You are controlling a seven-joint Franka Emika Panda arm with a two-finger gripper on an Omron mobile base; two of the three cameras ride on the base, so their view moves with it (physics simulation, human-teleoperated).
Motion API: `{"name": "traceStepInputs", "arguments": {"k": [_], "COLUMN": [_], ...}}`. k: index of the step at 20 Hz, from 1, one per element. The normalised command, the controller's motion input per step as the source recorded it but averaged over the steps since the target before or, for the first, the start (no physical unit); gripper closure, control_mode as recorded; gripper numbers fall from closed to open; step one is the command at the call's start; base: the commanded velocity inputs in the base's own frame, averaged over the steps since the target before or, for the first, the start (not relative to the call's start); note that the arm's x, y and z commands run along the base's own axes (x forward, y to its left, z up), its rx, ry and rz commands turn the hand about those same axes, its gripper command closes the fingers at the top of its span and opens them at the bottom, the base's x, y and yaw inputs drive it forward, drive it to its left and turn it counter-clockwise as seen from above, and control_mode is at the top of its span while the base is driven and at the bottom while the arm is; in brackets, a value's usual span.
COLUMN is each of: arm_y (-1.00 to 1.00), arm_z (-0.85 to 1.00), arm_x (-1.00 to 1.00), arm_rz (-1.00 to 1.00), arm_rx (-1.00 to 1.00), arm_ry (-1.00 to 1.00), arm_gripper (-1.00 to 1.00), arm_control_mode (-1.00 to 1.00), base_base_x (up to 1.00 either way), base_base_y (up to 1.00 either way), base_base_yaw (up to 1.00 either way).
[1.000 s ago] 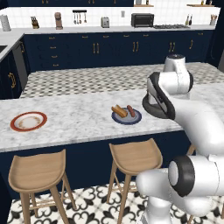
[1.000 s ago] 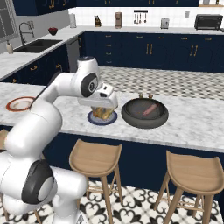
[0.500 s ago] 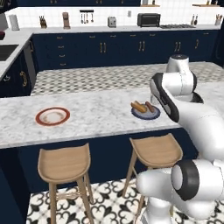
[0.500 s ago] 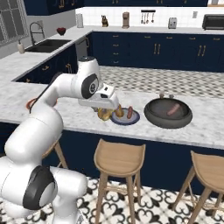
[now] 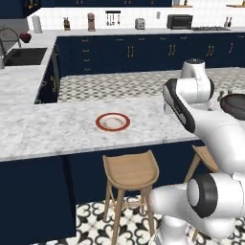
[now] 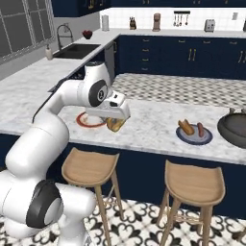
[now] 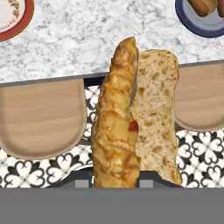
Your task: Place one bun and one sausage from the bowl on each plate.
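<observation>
The tool (image 6: 116, 123) is closed on the bun (image 7: 131, 118), holding it above the table (image 6: 153, 120) edge, between the red-rimmed plate (image 5: 112, 122) and the blue plate (image 6: 193, 135), which carries a bun and sausage.

Arm (image 6: 57, 113) = glossy white rounded shells w/ dark grey-black rings at joints; big round end caps on elbow & shoulder segs, light grey disc w/ dark rim on the low joint. Hand block is boxy, white-grey, w/ a dark band under it; the gripper (image 6: 115, 124) sits below it. Left base view: same white links, black curved seam across the upper seg, dark collar on the bulbous base joint; no cables, screws or markings legible.
</observation>
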Motion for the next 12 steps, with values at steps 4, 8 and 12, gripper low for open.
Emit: {"name": "traceStepInputs", "arguments": {"k": [4, 8, 12], "arm_y": [0.00, 0.00, 0.00], "arm_z": [0.00, 0.00, 0.00], "arm_x": [0.00, 0.00, 0.00], "arm_rz": [0.00, 0.00, 0.00], "arm_rx": [0.00, 0.00, 0.00], "arm_ry": [0.00, 0.00, 0.00], "arm_gripper": [1.00, 1.00, 1.00], "arm_control_mode": [1.00, 1.00, 1.00], "base_base_x": [0.07, 0.37, 0.46], "base_base_y": [1.00, 0.76, 0.12], "base_base_yaw": [0.00, 0.00, 0.00]}}
